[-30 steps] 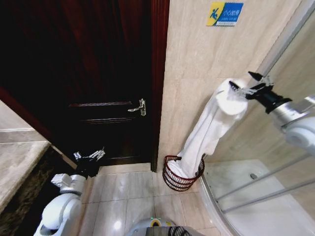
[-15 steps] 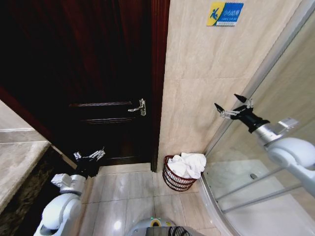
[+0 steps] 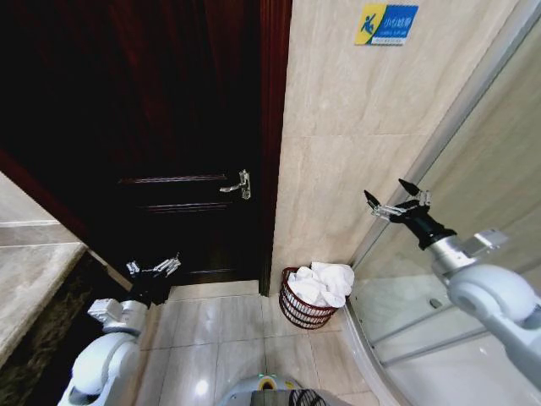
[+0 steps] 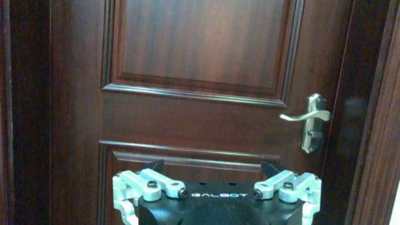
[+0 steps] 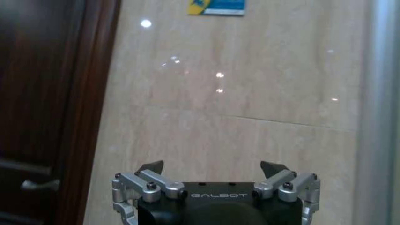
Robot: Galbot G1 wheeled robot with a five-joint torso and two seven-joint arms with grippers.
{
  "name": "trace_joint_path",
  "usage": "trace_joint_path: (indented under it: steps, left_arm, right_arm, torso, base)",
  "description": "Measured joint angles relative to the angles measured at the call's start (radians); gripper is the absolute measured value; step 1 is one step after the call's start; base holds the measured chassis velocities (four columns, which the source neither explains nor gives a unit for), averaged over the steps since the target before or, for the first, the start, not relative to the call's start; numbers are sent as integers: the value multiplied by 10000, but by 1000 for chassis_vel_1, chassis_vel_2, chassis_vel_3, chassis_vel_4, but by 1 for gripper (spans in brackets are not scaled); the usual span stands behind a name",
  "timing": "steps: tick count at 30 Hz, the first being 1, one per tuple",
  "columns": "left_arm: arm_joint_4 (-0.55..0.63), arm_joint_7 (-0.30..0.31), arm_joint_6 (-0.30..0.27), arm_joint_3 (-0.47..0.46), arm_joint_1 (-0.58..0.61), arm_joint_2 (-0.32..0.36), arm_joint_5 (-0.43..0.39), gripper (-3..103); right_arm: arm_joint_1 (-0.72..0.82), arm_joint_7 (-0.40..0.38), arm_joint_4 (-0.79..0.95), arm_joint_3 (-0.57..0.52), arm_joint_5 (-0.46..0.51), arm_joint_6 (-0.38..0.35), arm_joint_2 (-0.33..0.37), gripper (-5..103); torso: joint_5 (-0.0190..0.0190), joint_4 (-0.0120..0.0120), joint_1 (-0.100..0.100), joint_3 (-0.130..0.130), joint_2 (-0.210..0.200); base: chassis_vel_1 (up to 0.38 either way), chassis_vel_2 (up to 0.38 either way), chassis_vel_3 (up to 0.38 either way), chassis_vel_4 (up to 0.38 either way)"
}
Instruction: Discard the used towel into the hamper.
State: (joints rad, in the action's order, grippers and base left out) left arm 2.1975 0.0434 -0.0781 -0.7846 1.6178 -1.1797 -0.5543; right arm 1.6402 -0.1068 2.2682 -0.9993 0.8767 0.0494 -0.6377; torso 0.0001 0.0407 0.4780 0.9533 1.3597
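The white towel [image 3: 324, 282] lies bunched inside the hamper [image 3: 301, 312], a small dark reddish-brown wire basket on the floor against the beige wall. My right gripper [image 3: 390, 197] hangs open and empty well above the hamper and a little to its right, facing the tiled wall; its spread jaws show in the right wrist view [image 5: 212, 166]. Low at the left, my left gripper [image 3: 153, 268] stays open in front of the dark wooden door, its jaws apart in the left wrist view [image 4: 212, 165].
A dark wooden door [image 3: 169, 127] with a metal lever handle [image 3: 238, 185] fills the left. A glass shower enclosure [image 3: 473, 279] with a curved base stands right of the hamper. A blue sign [image 3: 386, 23] is on the wall. Tiled floor lies in front.
One second ago my right gripper held the towel hanging into the hamper. It let go, the towel dropped into the hamper, and the gripper has moved down and left, open.
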Motion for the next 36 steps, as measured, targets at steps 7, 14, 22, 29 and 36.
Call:
trace_joint_path:
  steps: [7, 14, 22, 29, 36]
  left_arm:
    - [0, 0, 0, 0, -1, 0, 0, 100]
    - [1, 0, 0, 0, 0, 0, 0, 100]
    - [0, 0, 0, -1, -1, 0, 1, 100]
    - [0, 0, 0, 0, 0, 0, 0, 100]
    - [0, 0, 0, 0, -1, 0, 0, 100]
  right_arm:
    - [57, -38, 74, 188, -465, -68, -1932, 100]
    - [48, 110, -113, 713, -991, 17, -3142, 100]
    - [106, 702, -758, 1288, -2223, 541, -4547, 100]
    - [103, 1175, -1627, 1648, -2803, 1032, -5369, 100]
    - [401, 1535, -1675, 1870, -3382, 1552, -6152, 100]
  torso:
    - [-1, -1, 0, 0, 0]
    - [-2, 1, 0, 0, 0]
    - [-3, 1, 0, 0, 0]
    - [-1, 1, 0, 1, 0]
    - [-2, 1, 0, 0, 0]
  base:
    - [0, 0, 0, 0]
    - [0, 0, 0, 0]
    - [0, 0, 0, 0]
    - [0, 0, 0, 0]
    - [0, 0, 0, 0]
